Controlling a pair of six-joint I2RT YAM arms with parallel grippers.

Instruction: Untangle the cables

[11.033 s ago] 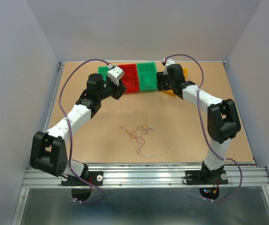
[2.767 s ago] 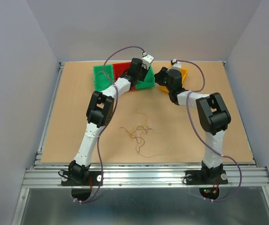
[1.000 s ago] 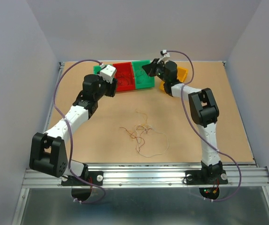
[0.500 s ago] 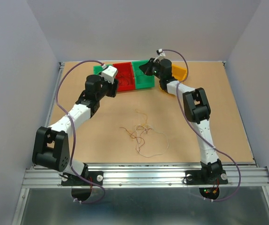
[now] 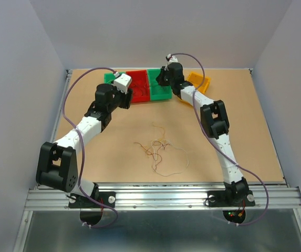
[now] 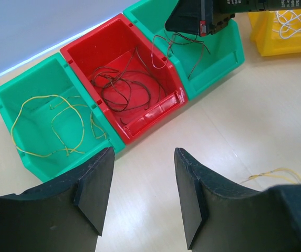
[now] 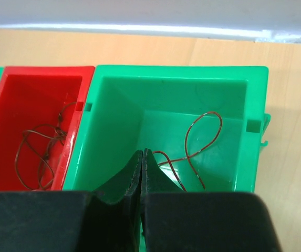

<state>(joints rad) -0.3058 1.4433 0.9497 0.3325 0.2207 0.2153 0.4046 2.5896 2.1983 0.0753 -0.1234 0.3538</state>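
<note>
Cables (image 5: 159, 149) lie in a loose tangle mid-table (image 5: 245, 136), well apart from both claws and on their near side, toward the arm bases. Up at the far edge, the left claw (image 6: 142, 157) hovers with its jaws fairly wide and nothing between them, looking down at bare board just in front of the red bin (image 6: 155, 107). Brown wires (image 6: 121, 89) sit in that bin, and yellow wire (image 6: 50, 126) in the green bin (image 6: 13, 139) beside it. On the other side, the right claw (image 7: 142, 155) is pinched fully closed, tips down inside the second green bin (image 7: 176, 71). A reddish-brown wire (image 7: 200, 131) curls on that bin's floor right at those tips, and whether a strand is caught between them I cannot tell. The yellow bin (image 5: 200, 81) beyond holds white wire (image 6: 289, 18). Now the geometry that matters: the tangle spreads mostly left to right, with one thin tail (image 5: 158, 127) reaching up toward the bins and a big pale loop (image 5: 172, 172) trailing at the near right. That tail points roughly between the two claws. My call: the left claw is a shade nearer and its jaws are apart, so it looks better placed to swing back and down onto the tail end, crossing the strand rather than running along it. The right has to clear its bin first.
</note>
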